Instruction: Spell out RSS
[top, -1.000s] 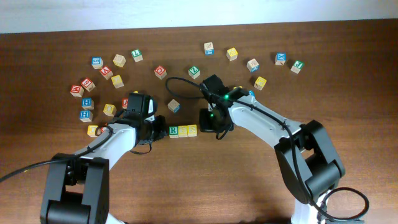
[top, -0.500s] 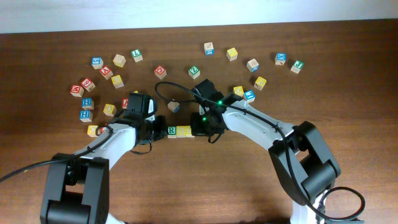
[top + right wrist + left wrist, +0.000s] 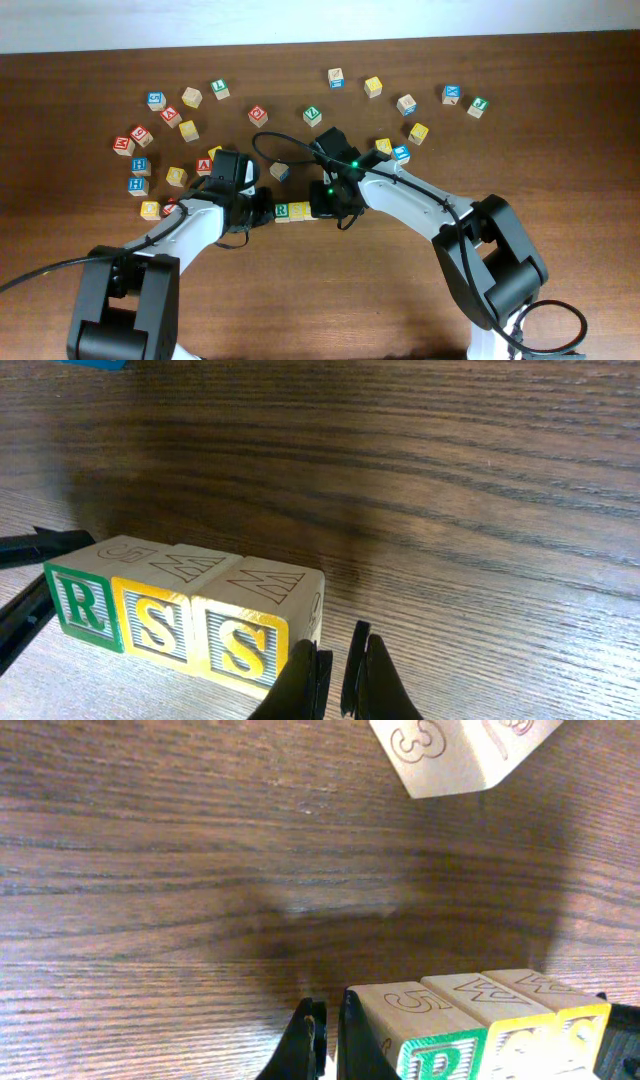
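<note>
The left tool [image 3: 325,1038] was closed on nothing, its fingers pressed together right against the outer side of the R [image 3: 432,1058] at the row's left end. The right tool [image 3: 337,668] was also closed and empty. Its tips were just beside the end S [image 3: 245,642] at the row's right end, but whether they touched it could not be told.

Between the tools the R, the middle S [image 3: 155,622] and the end S stood upright in one straight line on the desk [image 3: 300,300]. Their sides touched, and they read RSS in the right wrist view.

Against half a second before, the left tool had moved slightly to the right. Its arm had uncovered a red A [image 3: 204,165] that lay beyond the row's left end. The row itself had shifted slightly toward the right tool, which had hardly moved in that time. A second before, the right tool had stood farther off the row's right end.

A loose block marked 3 [image 3: 450,750] lay beyond the row, apart from it. Other blocks [image 3: 405,104] were scattered well beyond that.
</note>
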Robot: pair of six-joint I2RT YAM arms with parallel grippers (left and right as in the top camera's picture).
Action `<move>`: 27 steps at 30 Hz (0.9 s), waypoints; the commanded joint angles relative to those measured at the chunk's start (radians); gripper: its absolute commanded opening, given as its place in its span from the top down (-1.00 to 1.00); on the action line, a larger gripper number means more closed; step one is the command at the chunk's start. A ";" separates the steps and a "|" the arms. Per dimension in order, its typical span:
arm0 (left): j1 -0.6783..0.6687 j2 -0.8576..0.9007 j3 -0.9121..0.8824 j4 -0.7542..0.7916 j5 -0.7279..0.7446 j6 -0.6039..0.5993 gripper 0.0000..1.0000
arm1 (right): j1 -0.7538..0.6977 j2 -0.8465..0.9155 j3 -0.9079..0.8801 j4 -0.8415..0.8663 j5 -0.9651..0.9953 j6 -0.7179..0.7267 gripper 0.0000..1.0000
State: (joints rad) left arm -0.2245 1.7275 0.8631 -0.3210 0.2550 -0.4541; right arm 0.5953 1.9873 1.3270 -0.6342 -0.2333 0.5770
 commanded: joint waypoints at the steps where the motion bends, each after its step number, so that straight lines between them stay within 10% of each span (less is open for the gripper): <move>1: -0.018 0.008 0.007 0.014 0.045 -0.008 1.00 | 0.005 0.018 -0.009 0.006 -0.016 0.007 0.92; 27: 0.022 -0.003 0.013 -0.022 -0.081 0.004 1.00 | -0.042 -0.003 0.064 -0.163 0.134 -0.004 0.91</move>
State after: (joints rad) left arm -0.2279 1.7279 0.8631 -0.3363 0.2016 -0.4538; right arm 0.5587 1.9900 1.3445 -0.7670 -0.1802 0.5755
